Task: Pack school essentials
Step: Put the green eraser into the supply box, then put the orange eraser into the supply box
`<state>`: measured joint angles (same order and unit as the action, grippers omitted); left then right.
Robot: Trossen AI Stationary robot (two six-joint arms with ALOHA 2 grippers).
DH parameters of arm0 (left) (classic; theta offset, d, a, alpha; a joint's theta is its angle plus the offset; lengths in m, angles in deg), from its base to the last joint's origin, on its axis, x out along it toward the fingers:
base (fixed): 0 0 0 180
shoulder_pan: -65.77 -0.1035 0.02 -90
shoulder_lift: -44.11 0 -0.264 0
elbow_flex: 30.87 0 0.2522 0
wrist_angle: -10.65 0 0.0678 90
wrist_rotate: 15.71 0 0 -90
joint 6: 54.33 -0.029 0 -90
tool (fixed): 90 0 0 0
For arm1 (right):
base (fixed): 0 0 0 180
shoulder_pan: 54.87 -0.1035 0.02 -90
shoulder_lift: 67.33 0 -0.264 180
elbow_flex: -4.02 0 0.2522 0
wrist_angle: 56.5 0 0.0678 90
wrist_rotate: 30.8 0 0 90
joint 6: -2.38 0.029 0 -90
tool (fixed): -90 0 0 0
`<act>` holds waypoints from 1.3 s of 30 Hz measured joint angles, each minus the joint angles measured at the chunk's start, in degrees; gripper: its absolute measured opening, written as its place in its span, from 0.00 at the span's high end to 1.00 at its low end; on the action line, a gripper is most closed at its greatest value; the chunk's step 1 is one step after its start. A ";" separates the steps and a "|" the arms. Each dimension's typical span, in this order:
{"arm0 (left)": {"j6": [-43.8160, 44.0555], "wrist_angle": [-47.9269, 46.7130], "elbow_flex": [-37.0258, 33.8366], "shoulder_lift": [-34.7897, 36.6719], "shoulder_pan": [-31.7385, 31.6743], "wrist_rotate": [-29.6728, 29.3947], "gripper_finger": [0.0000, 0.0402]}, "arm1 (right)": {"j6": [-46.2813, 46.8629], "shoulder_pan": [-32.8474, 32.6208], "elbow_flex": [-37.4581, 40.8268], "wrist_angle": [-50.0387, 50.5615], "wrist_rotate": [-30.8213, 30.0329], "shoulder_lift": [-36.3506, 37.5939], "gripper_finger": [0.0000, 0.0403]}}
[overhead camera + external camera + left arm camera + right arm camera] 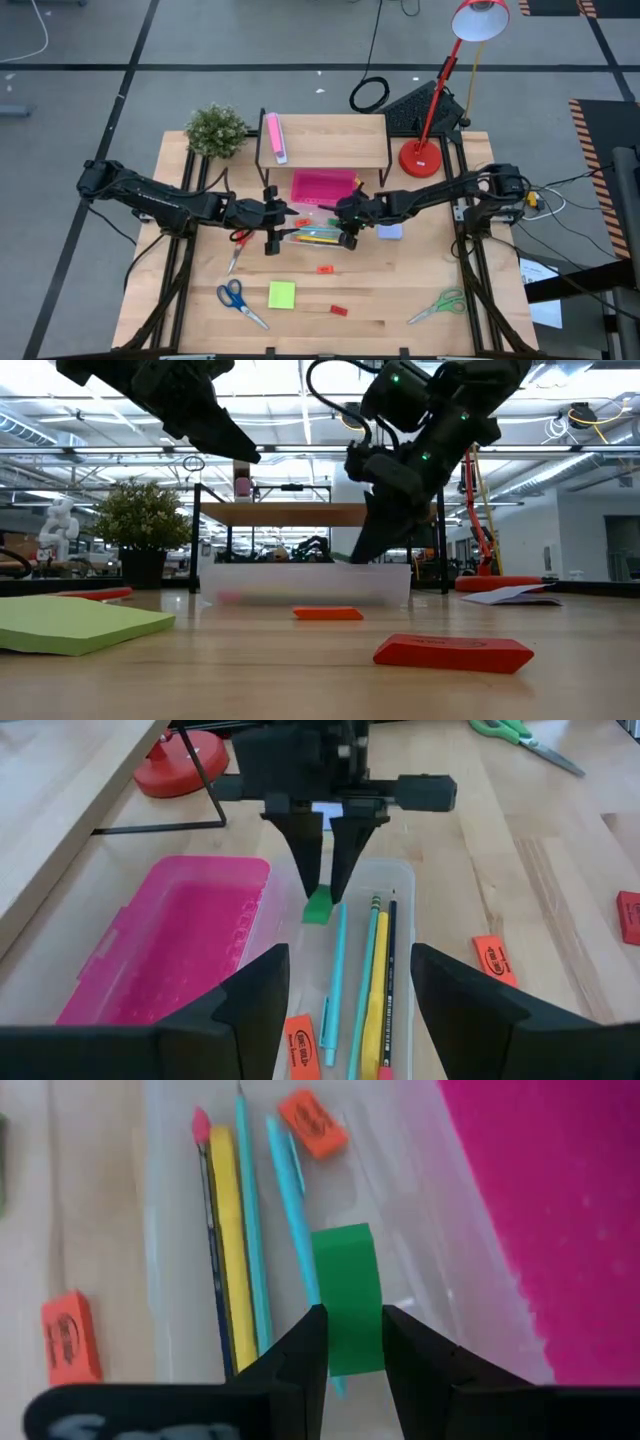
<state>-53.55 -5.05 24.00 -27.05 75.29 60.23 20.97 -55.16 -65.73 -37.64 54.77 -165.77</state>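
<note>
The right hand, clamped on a green eraser, lowers it into the clear case beside the pens, while the left hand waits with fingers apart.

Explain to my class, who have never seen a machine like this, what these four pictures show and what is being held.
Two dark robot arms work at a wooden table. One picture looks straight down, one looks level across the tabletop, and two come from cameras on the arms' wrists. The right claw grips a small green eraser over a clear pencil case, which already holds pens, pencils and an orange eraser. The left claw waits open at the case's other end. A pink lid lies beside the case. On the table lie blue scissors, green scissors, a lime note pad and red erasers.
</note>
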 joint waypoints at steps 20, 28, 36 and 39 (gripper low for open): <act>0.64 0.07 0.00 0.00 0.00 0.00 0.47 | 0.63 0.11 0.00 2.90 -1.55 -1.62 0.76; 1.27 0.32 0.00 0.00 0.00 0.22 0.47 | -0.42 0.11 0.00 3.15 -1.50 -0.47 0.64; 4.48 2.66 0.00 0.00 2.29 0.46 0.47 | -3.52 -0.83 0.00 3.16 -1.57 9.83 0.61; 6.88 2.93 0.00 -0.51 4.70 -2.59 0.47 | -6.43 -2.50 0.81 3.30 -1.63 15.03 0.61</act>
<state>-46.67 -2.12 24.00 -27.56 79.99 57.63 14.55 -57.66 -64.92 -34.34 53.14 -150.74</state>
